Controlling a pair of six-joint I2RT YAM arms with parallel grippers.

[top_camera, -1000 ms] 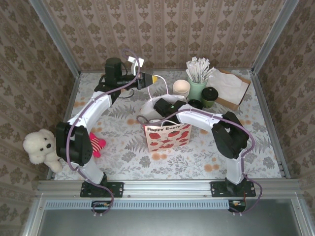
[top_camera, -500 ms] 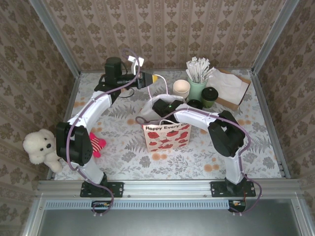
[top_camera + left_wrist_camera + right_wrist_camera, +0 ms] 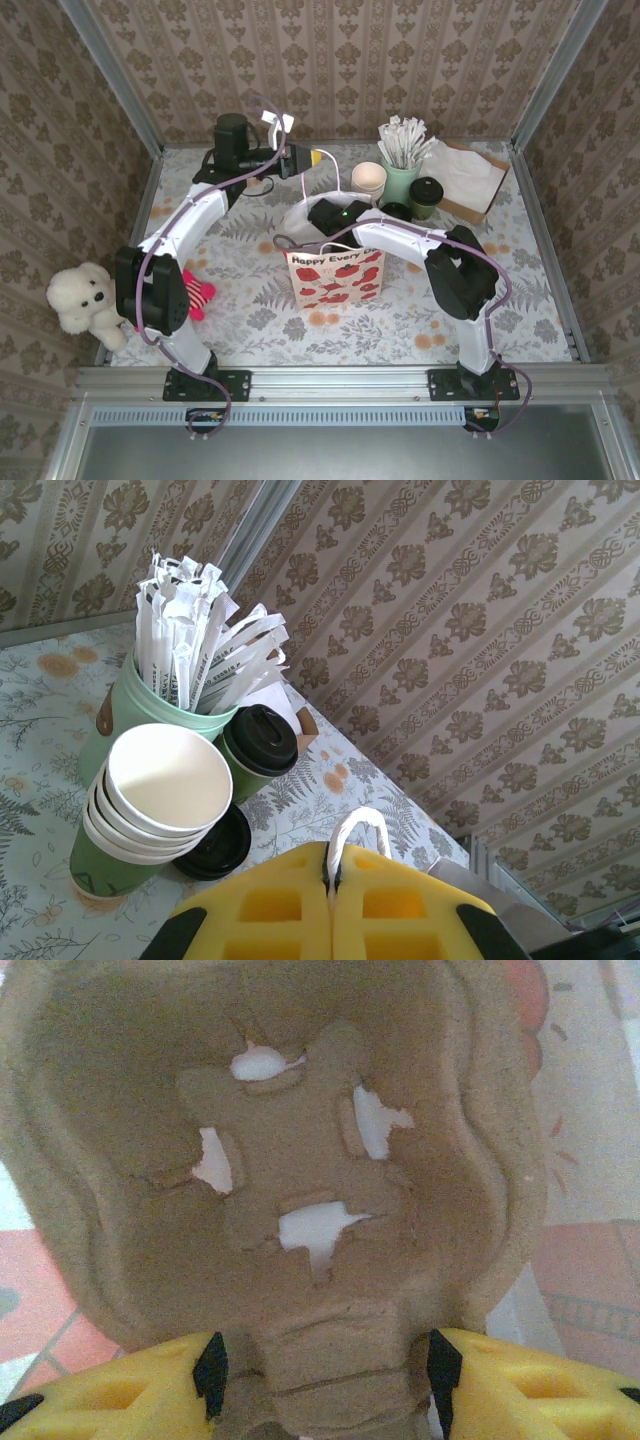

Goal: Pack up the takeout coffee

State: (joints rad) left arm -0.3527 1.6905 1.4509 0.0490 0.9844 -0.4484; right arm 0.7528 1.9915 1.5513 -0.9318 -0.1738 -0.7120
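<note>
The takeout coffee (image 3: 426, 196), a dark green cup with a black lid (image 3: 258, 750), stands at the back right beside the mint cup. A white gift bag with red poppies (image 3: 338, 280) stands mid-table. My left gripper (image 3: 318, 160) (image 3: 333, 880) is shut on the bag's white rope handle (image 3: 360, 825) and holds it up. My right gripper (image 3: 325, 1375) reaches down into the bag's mouth (image 3: 335, 215). Its yellow fingers (image 3: 520, 1390) stand open on either side of the middle ridge of a brown pulp cup carrier (image 3: 300, 1160), which lies inside the bag.
A stack of cream cups (image 3: 368, 178) (image 3: 165, 780), a mint cup of white stirrers (image 3: 402, 180) (image 3: 190, 695) and a loose black lid (image 3: 397, 211) crowd the coffee. Napkins on a brown box (image 3: 465, 180) lie at the back right. A teddy (image 3: 85, 300) sits at the left edge.
The right arm has shifted slightly left inside the bag, nudging the bag left and tilting it. The right jaws have widened a little. The left arm has not moved.
</note>
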